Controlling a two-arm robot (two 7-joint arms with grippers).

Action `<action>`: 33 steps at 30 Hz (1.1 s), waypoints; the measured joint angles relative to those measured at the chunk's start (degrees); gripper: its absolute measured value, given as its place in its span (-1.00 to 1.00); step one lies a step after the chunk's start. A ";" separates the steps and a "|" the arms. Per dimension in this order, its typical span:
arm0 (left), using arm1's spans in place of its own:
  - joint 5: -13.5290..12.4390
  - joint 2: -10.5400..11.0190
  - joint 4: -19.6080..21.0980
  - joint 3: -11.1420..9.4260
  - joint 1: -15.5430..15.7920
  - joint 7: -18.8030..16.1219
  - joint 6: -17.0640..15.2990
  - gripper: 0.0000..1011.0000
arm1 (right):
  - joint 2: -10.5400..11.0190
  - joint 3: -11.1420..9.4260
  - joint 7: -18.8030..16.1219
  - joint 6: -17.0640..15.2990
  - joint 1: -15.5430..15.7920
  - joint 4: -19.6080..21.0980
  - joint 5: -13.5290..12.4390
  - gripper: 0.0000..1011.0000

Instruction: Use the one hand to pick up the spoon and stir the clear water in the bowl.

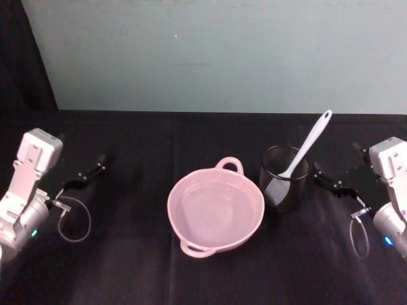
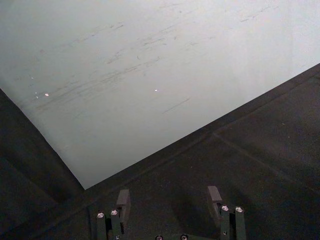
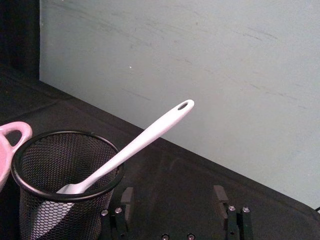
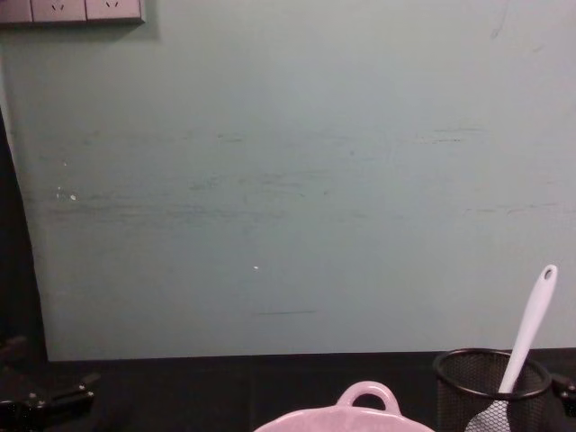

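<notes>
A black wire-mesh cup stands upright on the right half of the bench, which is covered in black cloth. Behind the bench rises a pale green wall marked with faint scuffs. A strip of white sockets sits high on it, and a dark curtain hangs at its left edge.

Left gripper low at far left, jaws wide apart, right gripper low at far right, jaws wide apart, both pointing forward and inward
</notes>
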State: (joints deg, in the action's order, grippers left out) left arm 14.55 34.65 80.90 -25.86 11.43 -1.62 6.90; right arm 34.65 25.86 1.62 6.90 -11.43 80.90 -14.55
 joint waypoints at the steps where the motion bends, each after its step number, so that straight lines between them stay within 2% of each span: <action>1: 0.00 0.00 0.00 0.00 0.00 0.00 0.00 0.99 | 0.00 0.00 0.00 0.00 0.00 0.00 0.00 0.98; 11: 0.00 0.00 0.00 0.00 0.00 0.00 0.00 0.99 | 1.16 -2.91 0.20 -0.93 3.96 3.13 -0.37 0.98; 17: 0.00 0.00 0.00 0.00 0.00 0.00 0.00 0.99 | 2.05 -5.93 -1.40 -1.06 7.42 6.88 -4.05 0.98; 21: 0.00 0.00 0.00 0.00 0.00 0.00 0.01 0.99 | 1.90 -8.64 -4.74 -2.00 9.15 9.40 -9.97 0.98; 22: 0.00 0.00 0.00 0.00 0.00 0.00 0.00 0.99 | 1.52 -9.65 -6.50 -2.58 9.39 10.00 -12.73 0.98; 25: 0.00 0.00 0.00 0.00 0.00 0.00 0.00 0.99 | 0.74 -10.71 -9.11 -3.67 9.23 10.18 -16.43 0.98; 26: 0.00 0.00 0.00 0.00 0.00 0.00 0.00 0.99 | 0.03 -11.36 -11.04 -4.50 8.80 10.03 -19.01 0.98; 28: 0.00 0.00 0.00 0.00 0.00 0.00 0.00 0.99 | -1.21 -11.84 -13.82 -5.85 7.47 8.66 -22.33 0.98; 31: 0.00 0.00 0.00 0.00 0.00 0.00 0.00 0.99 | -2.73 -12.15 -16.90 -7.17 5.44 6.34 -25.38 0.98; 32: 0.00 0.00 0.00 0.00 0.00 0.00 0.00 0.99 | -3.76 -12.35 -19.04 -8.11 4.05 4.76 -27.45 0.98; 33: 0.00 0.00 0.00 0.00 0.00 0.00 0.00 0.99 | -4.25 -12.45 -20.01 -8.56 3.40 3.85 -28.35 0.98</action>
State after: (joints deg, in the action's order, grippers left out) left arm 14.55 34.65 80.90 -25.86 11.44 -1.62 6.91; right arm 30.40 13.41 -18.39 -1.65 -8.03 84.75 -42.90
